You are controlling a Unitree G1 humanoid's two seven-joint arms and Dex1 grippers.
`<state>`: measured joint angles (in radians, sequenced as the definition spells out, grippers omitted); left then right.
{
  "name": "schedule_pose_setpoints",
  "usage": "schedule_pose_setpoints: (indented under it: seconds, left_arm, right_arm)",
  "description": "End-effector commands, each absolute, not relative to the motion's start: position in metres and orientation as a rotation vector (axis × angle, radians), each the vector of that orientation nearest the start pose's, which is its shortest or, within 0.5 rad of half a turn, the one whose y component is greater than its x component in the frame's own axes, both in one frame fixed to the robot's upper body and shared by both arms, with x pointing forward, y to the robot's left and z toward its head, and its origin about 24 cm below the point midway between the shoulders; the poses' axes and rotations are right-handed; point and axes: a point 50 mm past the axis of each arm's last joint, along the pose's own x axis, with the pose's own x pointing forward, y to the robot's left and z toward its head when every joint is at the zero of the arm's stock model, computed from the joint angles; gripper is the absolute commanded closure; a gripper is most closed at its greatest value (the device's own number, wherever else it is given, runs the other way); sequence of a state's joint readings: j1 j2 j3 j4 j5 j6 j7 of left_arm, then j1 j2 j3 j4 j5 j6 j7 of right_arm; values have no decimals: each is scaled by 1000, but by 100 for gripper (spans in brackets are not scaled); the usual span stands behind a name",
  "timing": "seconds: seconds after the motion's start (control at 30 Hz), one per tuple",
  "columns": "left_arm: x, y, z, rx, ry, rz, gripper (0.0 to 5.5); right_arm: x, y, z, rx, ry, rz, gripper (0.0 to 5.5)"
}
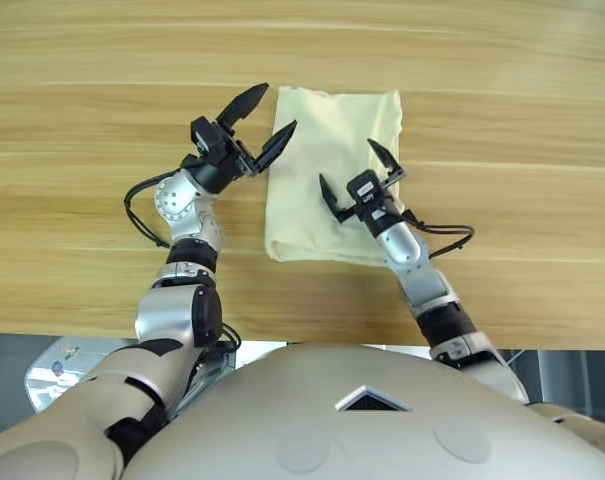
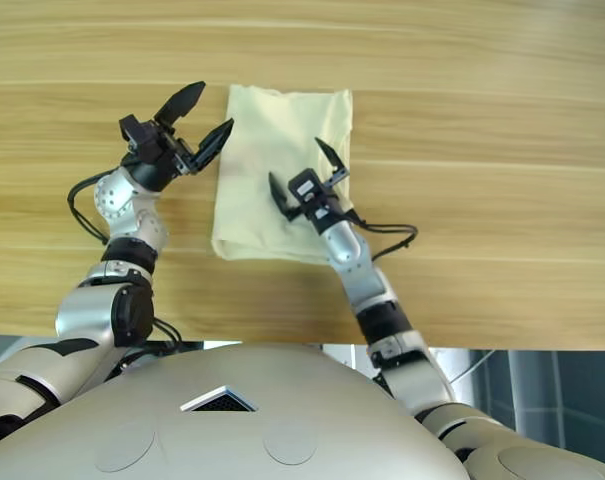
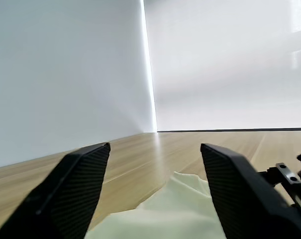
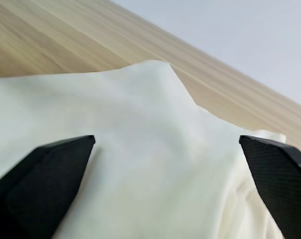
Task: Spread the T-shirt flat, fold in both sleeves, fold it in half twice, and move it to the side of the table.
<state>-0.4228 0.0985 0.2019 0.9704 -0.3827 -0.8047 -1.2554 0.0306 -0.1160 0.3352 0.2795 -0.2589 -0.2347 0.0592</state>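
Both fingers of the left gripper [image 1: 280, 106] are partly spread with nothing between them, poised at the far left edge of the folded T-shirt [image 1: 322, 120]. The right gripper [image 1: 347, 162] is wide open and empty, over the shirt's near right part. The pale yellow shirt lies as a compact rectangle mid-way across the wooden table [image 1: 502, 120]. It is probably light, limp and layered. A pinch through all layers at opposite side edges should stop the folds sliding apart.
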Motion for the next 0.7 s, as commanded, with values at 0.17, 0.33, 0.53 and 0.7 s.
schedule_pose_setpoints:
  seconds: [0.17, 0.33, 0.53, 0.7]
  left_arm:
    - [273, 158, 20, -44, -378, -901, 212]
    - [270, 151, 16, -49, -371, -920, 212]
    - [259, 165, 29, 60, -403, -1053, 212]
    - [221, 192, 68, 552, -413, -1274, 212]
  right_arm:
    - [185, -83, -1, -342, 125, 534, 13]
    - [182, -87, 12, -333, 104, 562, 13]
    - [200, -110, 60, -459, -166, 597, 13]
    - [218, -196, 98, -907, -249, 567, 13]
